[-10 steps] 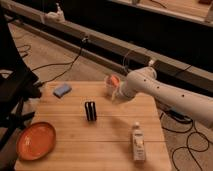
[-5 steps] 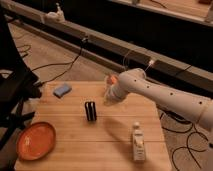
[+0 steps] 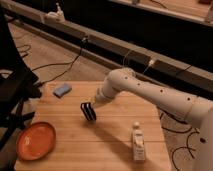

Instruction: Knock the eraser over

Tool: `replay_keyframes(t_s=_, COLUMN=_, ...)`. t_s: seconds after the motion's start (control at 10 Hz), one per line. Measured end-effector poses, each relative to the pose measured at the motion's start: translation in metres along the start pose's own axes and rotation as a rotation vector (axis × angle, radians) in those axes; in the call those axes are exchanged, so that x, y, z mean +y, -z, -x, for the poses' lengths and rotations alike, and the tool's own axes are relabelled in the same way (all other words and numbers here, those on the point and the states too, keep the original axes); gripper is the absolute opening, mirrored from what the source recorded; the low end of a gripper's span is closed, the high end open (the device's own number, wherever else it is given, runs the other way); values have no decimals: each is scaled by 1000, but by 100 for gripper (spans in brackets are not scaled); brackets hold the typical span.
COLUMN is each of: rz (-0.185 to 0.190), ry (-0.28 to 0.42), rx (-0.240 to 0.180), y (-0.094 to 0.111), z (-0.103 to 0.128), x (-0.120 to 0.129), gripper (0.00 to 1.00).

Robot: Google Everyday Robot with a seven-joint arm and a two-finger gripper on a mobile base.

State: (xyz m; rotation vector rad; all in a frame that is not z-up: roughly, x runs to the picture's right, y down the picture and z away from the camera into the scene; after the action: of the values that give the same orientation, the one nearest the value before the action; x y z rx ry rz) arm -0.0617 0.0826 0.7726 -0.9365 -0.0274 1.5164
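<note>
Gripper (image 3: 93, 103): touching the eraser's upper right; whether its jaws are apart or together cannot be told. Eraser (image 3: 88, 111): black, striped, tilted, just below-left of the jaws on wooden table (image 3: 115, 142).

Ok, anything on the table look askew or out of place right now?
Yes: the eraser is leaning, not upright, at the table's middle, with the gripper right against its top. The white bottle, orange plate and blue pad look normal.
</note>
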Motion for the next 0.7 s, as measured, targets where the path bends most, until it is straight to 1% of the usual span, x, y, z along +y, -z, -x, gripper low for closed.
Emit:
replay_keyframes(t_s=0.1, rz=40, ry=23, rx=-5, y=5, z=3, x=15, gripper=0)
replay_keyframes(t_s=0.2, rz=98, ry=53, rx=-29, y=17, z=10, x=35, gripper=0)
replay_keyframes(t_s=0.3, rz=140, ry=71, rx=-56, y=28, z=17, x=44, gripper=0)
replay_keyframes(t_s=0.4, rz=187, ry=83, rx=-99, y=44, z=26, x=51, gripper=0)
replay_keyframes(t_s=0.5, rz=230, ry=87, rx=-145, y=61, z=36, x=53, gripper=0)
replay_keyframes(t_s=0.6, rz=247, ry=82, rx=-170, y=69, z=41, x=49, gripper=0)
replay_keyframes(t_s=0.7, rz=257, ry=61, rx=-219, y=84, z=50, x=34, gripper=0)
